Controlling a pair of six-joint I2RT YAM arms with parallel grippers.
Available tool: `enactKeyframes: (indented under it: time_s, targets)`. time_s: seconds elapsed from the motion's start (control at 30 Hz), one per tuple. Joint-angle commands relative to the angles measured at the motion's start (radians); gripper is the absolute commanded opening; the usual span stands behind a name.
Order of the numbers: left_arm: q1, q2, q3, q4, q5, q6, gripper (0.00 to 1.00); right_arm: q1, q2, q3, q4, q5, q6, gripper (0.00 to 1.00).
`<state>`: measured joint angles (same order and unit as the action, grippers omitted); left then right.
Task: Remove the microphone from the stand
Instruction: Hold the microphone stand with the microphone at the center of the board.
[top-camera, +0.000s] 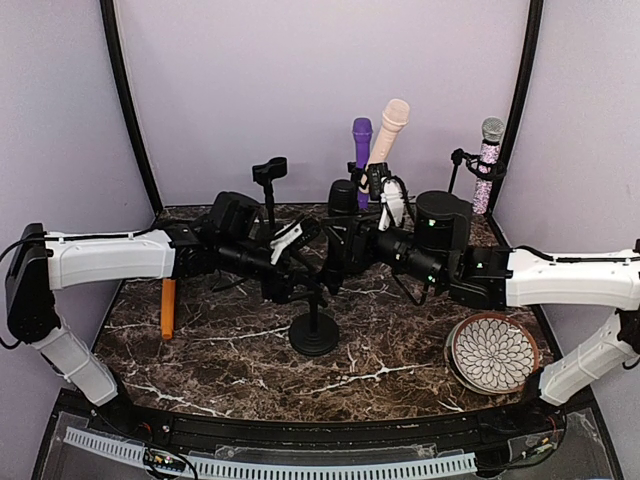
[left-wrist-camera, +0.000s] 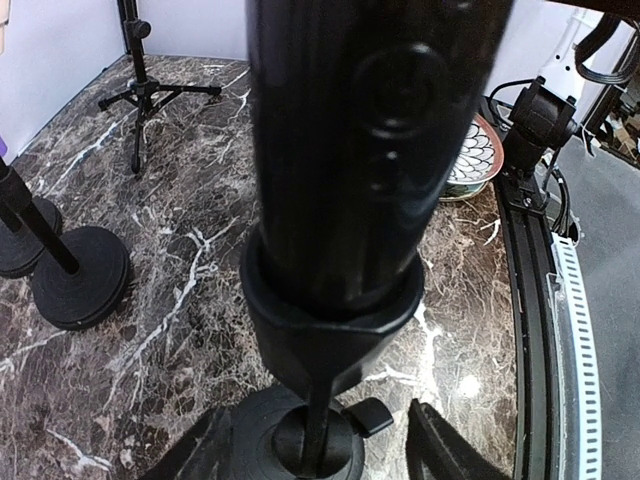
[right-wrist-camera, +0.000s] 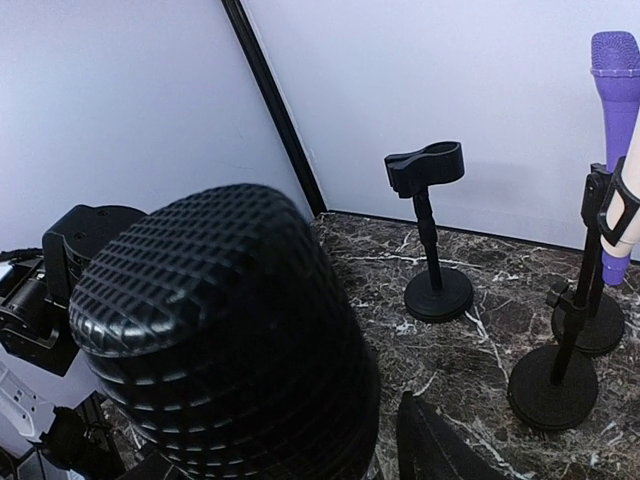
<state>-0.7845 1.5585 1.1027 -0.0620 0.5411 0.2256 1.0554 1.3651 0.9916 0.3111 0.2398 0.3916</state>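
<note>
A black microphone (left-wrist-camera: 350, 150) sits in the clip (left-wrist-camera: 330, 325) of a short stand with a round base (top-camera: 314, 335) at the table's middle. Its mesh head (right-wrist-camera: 210, 330) fills the right wrist view. My left gripper (top-camera: 294, 288) is open. Its fingertips (left-wrist-camera: 440, 450) stand on either side of the stem above the base (left-wrist-camera: 300, 440), touching nothing. My right gripper (top-camera: 342, 260) is at the microphone's upper end. One finger (right-wrist-camera: 430, 450) shows beside the head with a narrow gap; the other is hidden behind the head.
At the back, stands hold a purple microphone (top-camera: 362, 135), a peach one (top-camera: 392, 118) and a glittery one (top-camera: 489, 160). An empty clip stand (top-camera: 270, 172) is at the back left. An orange stick (top-camera: 168, 305) lies left. A patterned plate (top-camera: 493, 352) lies right.
</note>
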Motion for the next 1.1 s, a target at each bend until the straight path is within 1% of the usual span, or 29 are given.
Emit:
enactKeyframes:
  time_s: [0.0, 0.07, 0.13, 0.3, 0.47, 0.53, 0.57, 0.63, 0.73, 0.77, 0.83, 0.97, 1.07]
  targets:
    - [0.002, -0.002, 0.017, 0.016, 0.000, 0.025, 0.57, -0.005, 0.009, 0.016, 0.053, 0.027, -0.008, 0.54]
    - [0.002, 0.002, 0.022, 0.019, -0.006, 0.031, 0.51, -0.005, 0.010, 0.011, 0.057, 0.028, -0.011, 0.51]
    - [0.002, 0.002, 0.021, 0.020, -0.011, 0.035, 0.47, -0.005, 0.007, 0.007, 0.065, 0.026, -0.012, 0.46]
    - [0.002, -0.004, -0.002, 0.058, -0.013, 0.023, 0.46, -0.005, 0.000, -0.001, 0.081, 0.021, -0.025, 0.39]
    - [0.002, 0.012, 0.002, 0.059, -0.010, 0.023, 0.45, -0.005, 0.005, -0.001, 0.086, 0.014, -0.033, 0.37]
    - [0.001, 0.015, 0.001, 0.059, -0.009, 0.028, 0.41, -0.005, 0.006, 0.002, 0.086, 0.012, -0.036, 0.35]
    - [0.001, 0.015, -0.003, 0.059, -0.010, 0.031, 0.37, -0.005, 0.005, 0.002, 0.086, 0.011, -0.038, 0.34]
    - [0.002, 0.012, -0.013, 0.059, -0.017, 0.039, 0.31, -0.005, 0.005, 0.004, 0.086, 0.011, -0.046, 0.32]
    - [0.002, 0.012, -0.024, 0.059, -0.031, 0.052, 0.26, -0.005, 0.006, 0.009, 0.085, 0.003, -0.065, 0.29]
    - [0.001, 0.014, -0.024, 0.059, -0.032, 0.055, 0.21, -0.005, 0.007, 0.011, 0.083, 0.000, -0.072, 0.27]
    - [0.002, 0.014, -0.028, 0.059, -0.029, 0.062, 0.15, -0.005, 0.009, 0.019, 0.073, -0.002, -0.091, 0.21]
    - [0.002, 0.007, -0.043, 0.059, -0.020, 0.087, 0.10, -0.005, 0.005, 0.023, 0.072, -0.001, -0.100, 0.11]
    - [0.002, 0.005, -0.057, 0.059, -0.022, 0.107, 0.02, -0.004, -0.014, -0.003, 0.110, 0.045, -0.077, 0.02]
